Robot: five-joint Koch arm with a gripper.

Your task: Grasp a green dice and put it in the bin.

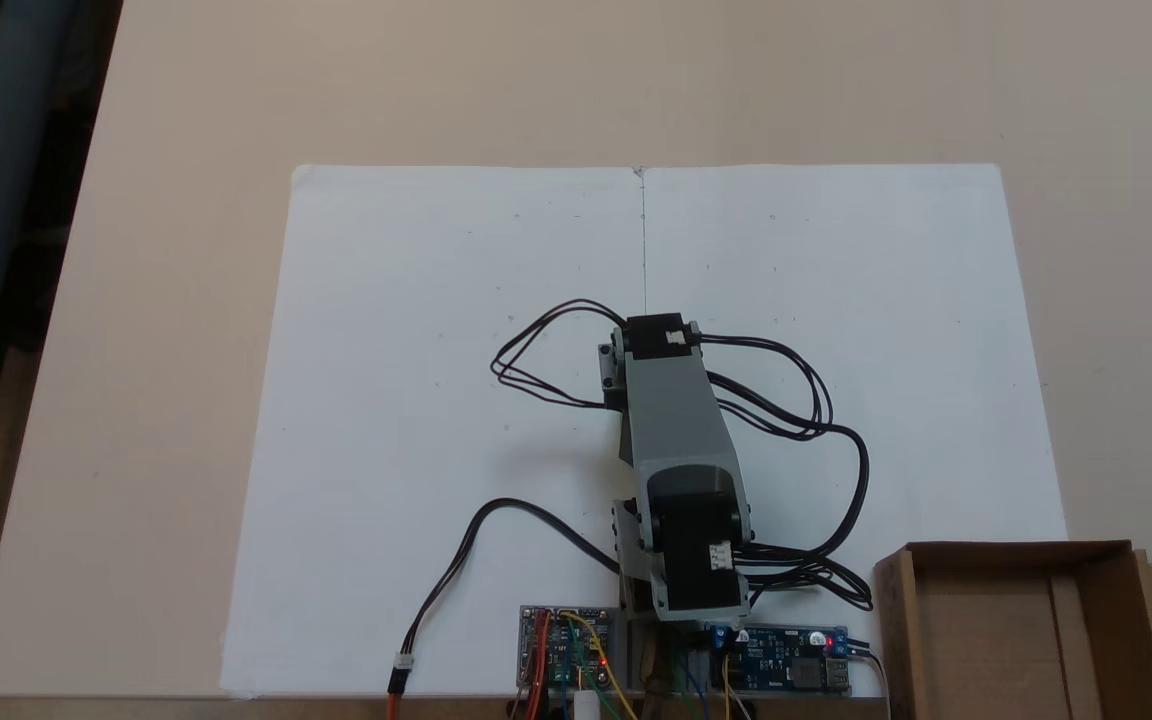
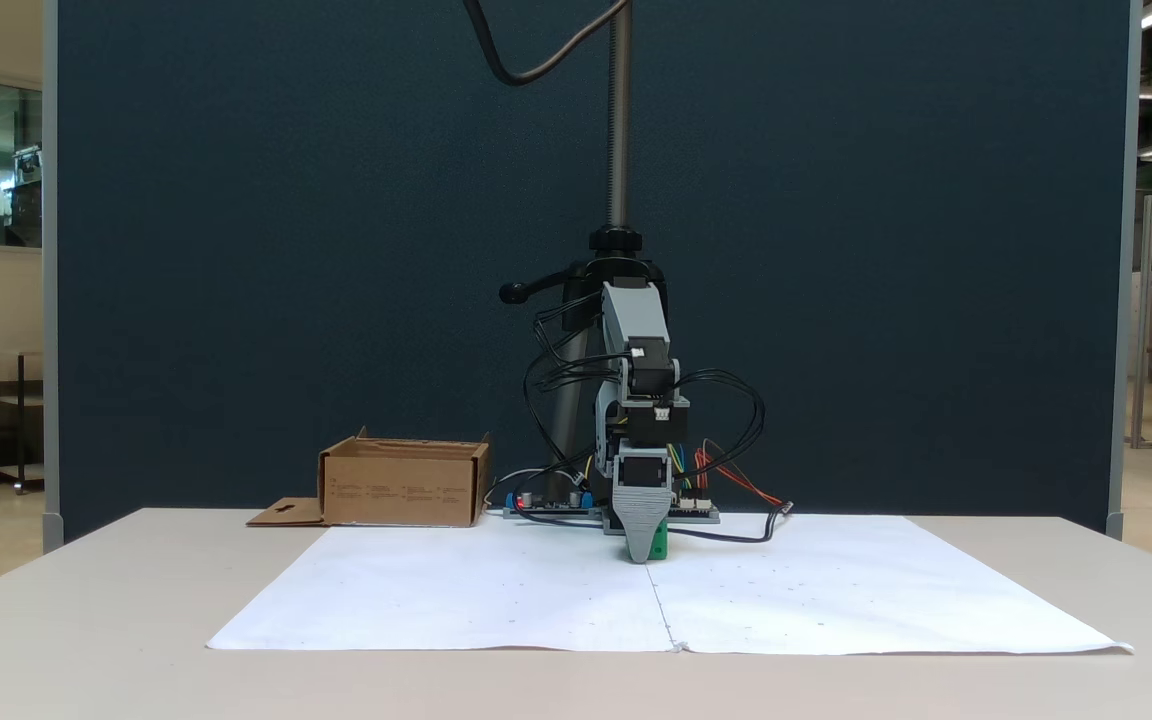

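Fixed view: gripper (image 2: 644,548) low at green dice (image 2: 658,545); jaw state unclear, so the dice may slip before reaching the bin (image 2: 404,485).

The table (image 1: 156,330) is pale beige, and two plain white paper sheets (image 1: 416,300) lie side by side on it, specked with tiny dark dots. The arm (image 1: 681,440) at the frame's centre is light grey with black motor blocks and black cables (image 1: 816,400). At the lower edge sit circuit boards (image 1: 786,660), blue and green, with red, yellow and orange wires. The bin (image 1: 1026,610), lower right, is plain brown cardboard. In a fixed view, the green dice (image 2: 658,545) shows bright green beside the grey gripper (image 2: 644,545), against a dark navy backdrop (image 2: 286,250).
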